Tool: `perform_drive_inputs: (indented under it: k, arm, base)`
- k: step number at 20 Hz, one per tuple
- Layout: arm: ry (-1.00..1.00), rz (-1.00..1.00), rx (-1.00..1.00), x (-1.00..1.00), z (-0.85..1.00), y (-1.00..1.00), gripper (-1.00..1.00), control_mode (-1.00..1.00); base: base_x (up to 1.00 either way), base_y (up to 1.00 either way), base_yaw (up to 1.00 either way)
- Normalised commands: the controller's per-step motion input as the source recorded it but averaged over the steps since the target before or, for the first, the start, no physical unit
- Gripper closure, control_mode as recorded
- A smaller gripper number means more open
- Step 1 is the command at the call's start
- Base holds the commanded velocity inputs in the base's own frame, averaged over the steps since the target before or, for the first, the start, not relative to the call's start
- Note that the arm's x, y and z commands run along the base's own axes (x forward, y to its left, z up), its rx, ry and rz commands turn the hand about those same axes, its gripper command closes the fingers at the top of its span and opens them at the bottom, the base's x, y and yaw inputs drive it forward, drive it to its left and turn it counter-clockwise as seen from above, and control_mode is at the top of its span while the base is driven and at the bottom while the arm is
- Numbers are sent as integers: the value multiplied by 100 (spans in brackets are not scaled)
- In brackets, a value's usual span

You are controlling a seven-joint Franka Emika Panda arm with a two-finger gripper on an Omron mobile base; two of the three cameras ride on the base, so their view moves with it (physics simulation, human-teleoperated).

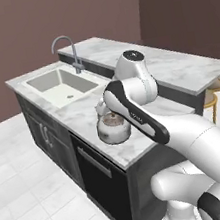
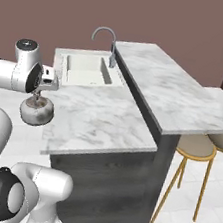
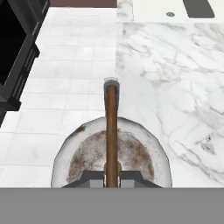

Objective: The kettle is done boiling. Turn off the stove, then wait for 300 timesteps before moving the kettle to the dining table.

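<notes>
The kettle hangs by its thin brown handle from the tool, whose jaws are pinched tight on that wooden bar. In the right base view it floats at the outer edge of the lower marble desk, partly out over the tiled floor; the hand view agrees, with floor under its left half and marble under the right.

The worry, to my eye, is the grip: a narrow wooden bar between two small fingers lets the body swing, so any quick move could set it rocking or let it slip, and on this side it would drop to the floor, not the marble.

The dining table is the raised slab on the far side, well apart from the kettle. To get there it must cross the lower desk and clear the step up at the slab's near edge; carried too low, its belly would likely knock that edge. The sink and its tall faucet stand off towards the far end, beside the route, not on it. Stools tuck beneath the table's far side.
</notes>
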Motion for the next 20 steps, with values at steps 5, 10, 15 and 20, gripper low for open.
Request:
perform_drive_inputs:
  k: [5, 10, 15, 20]
  arm:
    - [0, 0, 0, 0, 0, 0, 100, 100]
    - [0, 0, 0, 0, 0, 0, 100, 100]
    - [0, 0, 0, 0, 0, 0, 100, 100]
    - [0, 0, 0, 0, 0, 0, 100, 100]
  base:
    - [5, -60, 39]
    - [0, -66, 38]
    - [0, -73, 37]
    - [0, -72, 36]
